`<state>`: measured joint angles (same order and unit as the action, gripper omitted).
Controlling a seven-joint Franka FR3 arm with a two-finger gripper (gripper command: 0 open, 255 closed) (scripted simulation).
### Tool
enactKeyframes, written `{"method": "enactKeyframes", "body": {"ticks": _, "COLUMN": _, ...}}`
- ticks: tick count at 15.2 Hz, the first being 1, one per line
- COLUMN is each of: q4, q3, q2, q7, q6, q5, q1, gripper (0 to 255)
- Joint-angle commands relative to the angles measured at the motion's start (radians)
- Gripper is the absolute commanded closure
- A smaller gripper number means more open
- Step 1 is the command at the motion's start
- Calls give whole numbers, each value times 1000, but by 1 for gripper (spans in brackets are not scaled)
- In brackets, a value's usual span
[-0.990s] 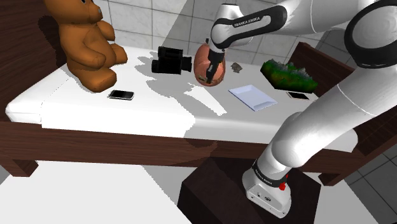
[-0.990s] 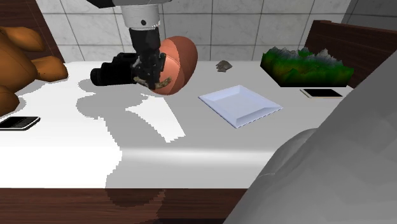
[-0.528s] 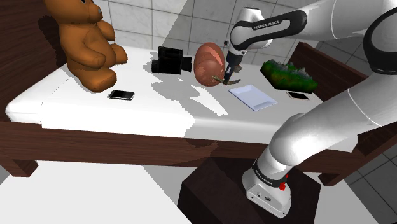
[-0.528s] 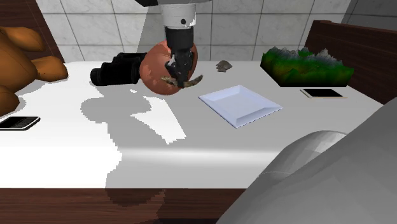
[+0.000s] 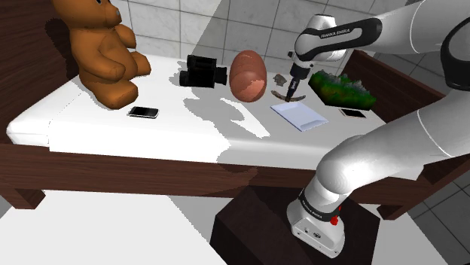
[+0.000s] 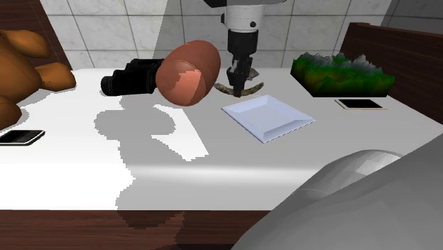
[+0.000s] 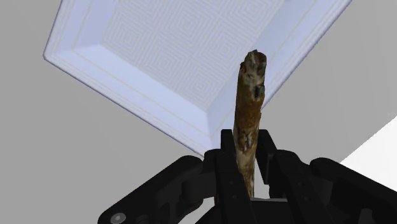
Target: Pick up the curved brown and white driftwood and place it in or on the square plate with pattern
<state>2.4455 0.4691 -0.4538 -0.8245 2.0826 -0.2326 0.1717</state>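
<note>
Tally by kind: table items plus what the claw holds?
Brown teddy bear: 1
Black flat phones: 2
Black binoculars: 1
Reddish-brown egg shape: 1
Small grey rock: 1
Pale square patterned plate: 1
Green mossy block: 1
Curved brown driftwood in black claw: 1
Total: 9

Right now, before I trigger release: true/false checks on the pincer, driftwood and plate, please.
1. The pincer is shut on the driftwood. True.
2. The driftwood lies flat on the square plate. False: it is clasped in the pincer, not resting on the plate.
3. The plate's floor bears a fine line pattern. True.
4. The teddy bear sits next to the plate. False: it is at the shoulder view's left end of the work surface, with binoculars and a brown egg-shaped thing between it and the plate.
</note>
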Motion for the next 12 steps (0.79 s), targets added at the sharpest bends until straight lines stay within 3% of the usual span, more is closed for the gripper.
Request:
{"method": "enactKeyframes", "body": {"ticks": 1, "q4": 2, "q3": 36, "q2": -6, "q7": -49, "q6": 2, "q5": -17, "q1": 22, "gripper": 255}}
{"method": "enactKeyframes", "body": {"ticks": 7, "q4": -30, "q3": 152, "q2": 3, "q7": -198, "q6": -1, "q5": -51, "q1": 75, "gripper": 255}}
{"method": "enactKeyframes", "body": {"ticks": 12, "q4": 15, "q3": 173, "q2": 33, "q7": -203, "q6": 74, "q5": -52, "q1": 72, "gripper": 255}}
